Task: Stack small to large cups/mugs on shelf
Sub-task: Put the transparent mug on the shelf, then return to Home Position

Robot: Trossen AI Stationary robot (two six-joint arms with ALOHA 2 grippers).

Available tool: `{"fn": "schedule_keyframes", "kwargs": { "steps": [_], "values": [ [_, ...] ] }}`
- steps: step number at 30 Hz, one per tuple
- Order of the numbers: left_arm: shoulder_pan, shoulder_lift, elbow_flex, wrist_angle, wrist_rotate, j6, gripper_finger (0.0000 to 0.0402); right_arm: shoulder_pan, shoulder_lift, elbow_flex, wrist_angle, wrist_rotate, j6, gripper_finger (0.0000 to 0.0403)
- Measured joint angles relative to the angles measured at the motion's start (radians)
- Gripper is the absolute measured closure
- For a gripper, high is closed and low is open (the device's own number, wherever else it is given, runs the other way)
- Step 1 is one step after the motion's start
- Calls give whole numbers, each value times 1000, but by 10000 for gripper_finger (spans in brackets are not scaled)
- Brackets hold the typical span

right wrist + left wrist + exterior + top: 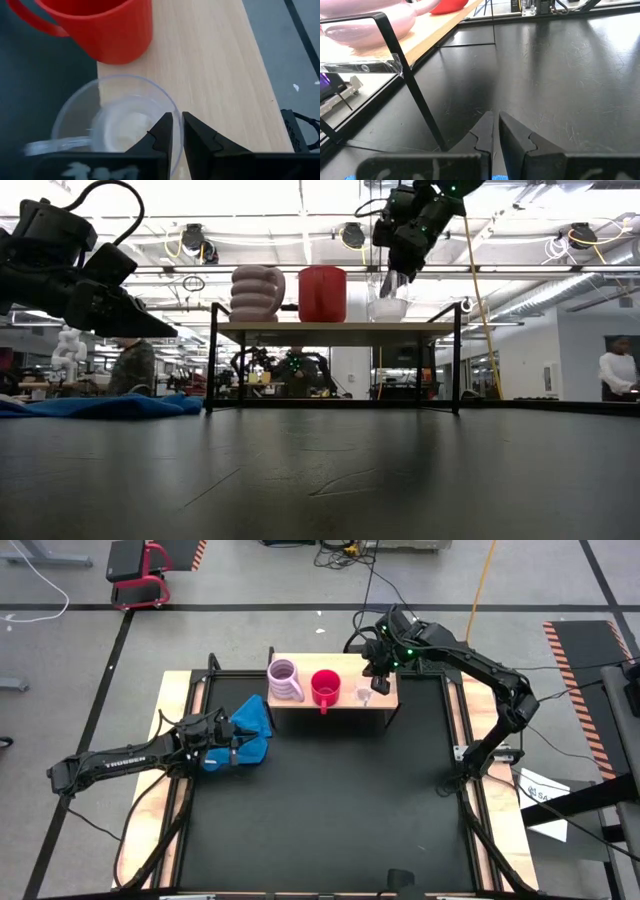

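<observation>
Three cups are standing in a row on the shelf [345, 700] at the far edge of the table: the ribbed lilac-pink mug [285, 681] on the left, the red mug [325, 687] in the middle and the clear glass cup [366, 694] on the right, each just beside the next; the shelf itself is resting on dark legs over the black table top [330, 800]. The right gripper [378, 678] is hanging directly above the glass cup, its fingers [165, 132] lying nearly together with only a thin slit between them over the cup's rim; whether they are pinching the rim or sitting just clear of it cannot be told, since the low view is blurring the tip against the glass. The left gripper [238, 736] is waiting low at the left side of the table, directly above a crumpled blue cloth [250, 725], close to the shelf's left end; its fingers [485, 135] are pressing almost together and holding nothing. In the low view, people are showing faintly in the room beyond the table.
</observation>
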State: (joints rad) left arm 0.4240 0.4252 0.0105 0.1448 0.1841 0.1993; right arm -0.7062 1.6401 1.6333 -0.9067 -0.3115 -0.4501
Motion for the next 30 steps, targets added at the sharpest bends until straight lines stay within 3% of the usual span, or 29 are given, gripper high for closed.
{"fn": "schedule_keyframes", "kwargs": {
  "steps": [20,25,30],
  "values": [
    [0,0,0,0,2,-11,371,10,-132,2,117,-6,45,368],
    [0,0,0,0,2,-14,371,31,-173,2,114,-36,44,397],
    [0,0,0,-10,2,-16,371,54,-216,-6,43,-59,-1,402]
  ]
}}
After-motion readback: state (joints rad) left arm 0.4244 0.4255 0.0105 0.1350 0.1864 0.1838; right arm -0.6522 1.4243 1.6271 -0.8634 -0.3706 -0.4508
